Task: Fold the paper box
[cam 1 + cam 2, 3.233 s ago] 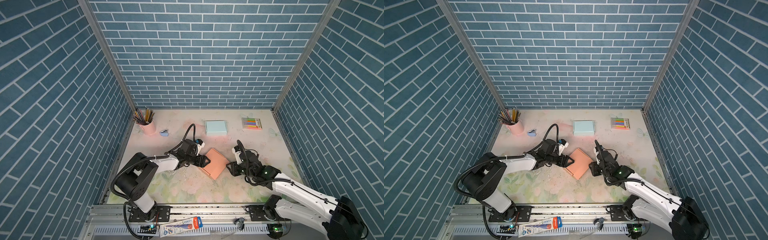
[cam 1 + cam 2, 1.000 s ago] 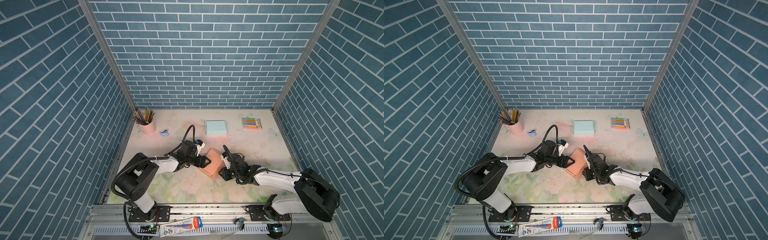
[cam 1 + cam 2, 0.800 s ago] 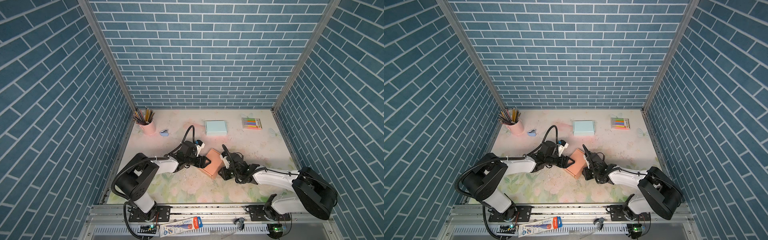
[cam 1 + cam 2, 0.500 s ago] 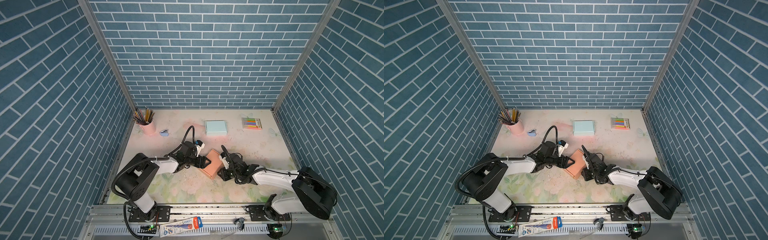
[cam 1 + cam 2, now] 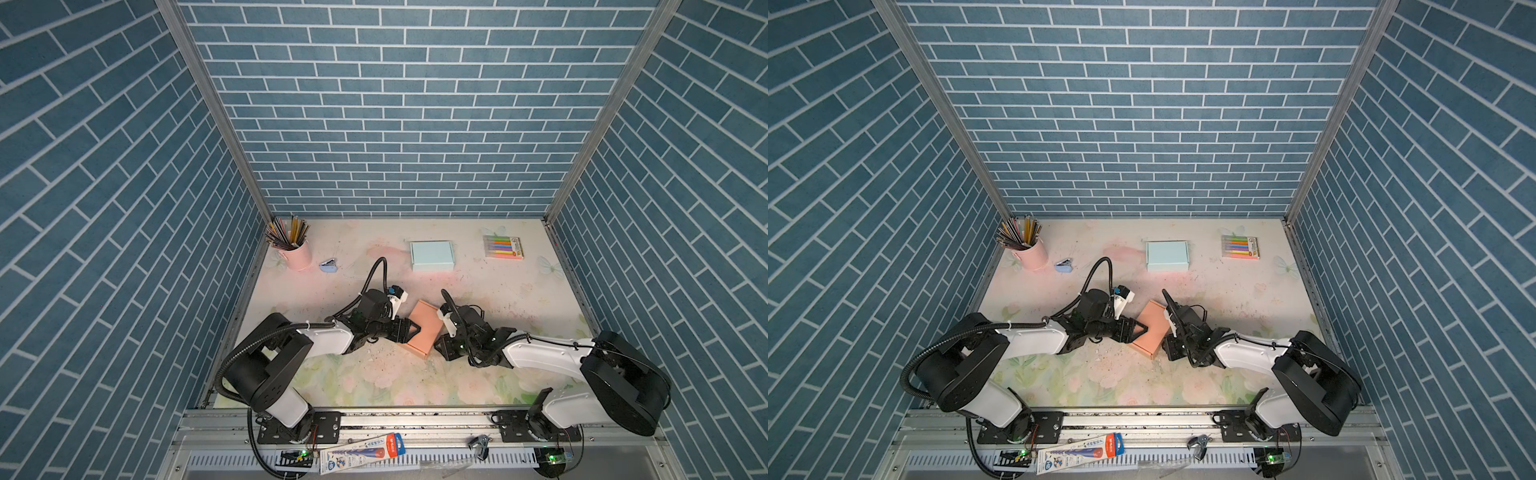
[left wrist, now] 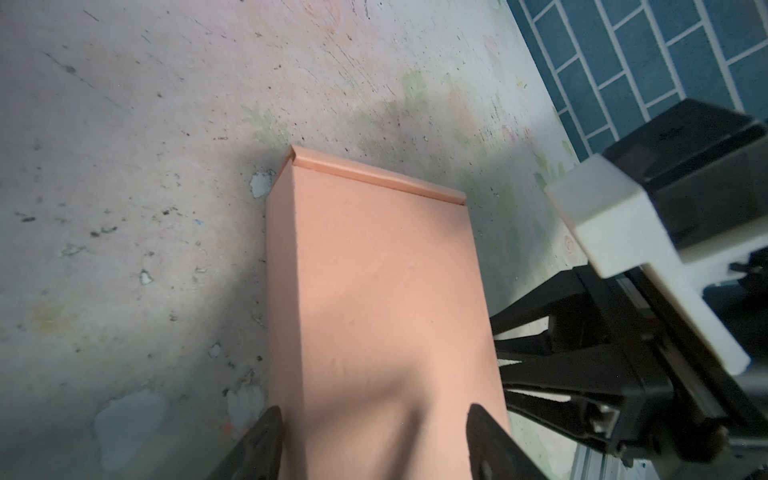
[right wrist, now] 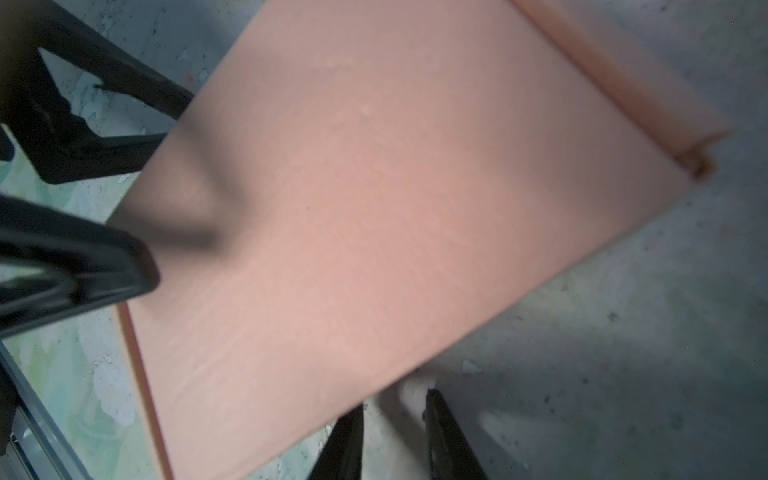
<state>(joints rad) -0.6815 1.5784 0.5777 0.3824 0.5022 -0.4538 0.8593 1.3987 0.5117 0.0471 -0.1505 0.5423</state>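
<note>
The salmon-pink paper box (image 5: 424,328) (image 5: 1152,328) lies closed, lid side up, mid-table between my two arms. My left gripper (image 5: 411,334) (image 5: 1138,333) is open at the box's left end. In the left wrist view (image 6: 374,436) its wide-set fingers straddle the box (image 6: 382,291), one beside the side wall and one over the lid. My right gripper (image 5: 438,345) (image 5: 1167,345) sits low against the box's right edge. In the right wrist view (image 7: 392,432) its fingers stand a narrow gap apart with only table between them, one partly tucked under the box (image 7: 374,208) edge.
At the back stand a pink cup of pencils (image 5: 297,253), a small blue stapler (image 5: 329,266), a pale blue box (image 5: 431,254) and a pack of coloured markers (image 5: 503,247). Blue brick walls enclose the table on three sides.
My right gripper has come in from the right up to the box's edge, creeping a little further left in the last second. The left gripper has shifted slightly toward the front.
</note>
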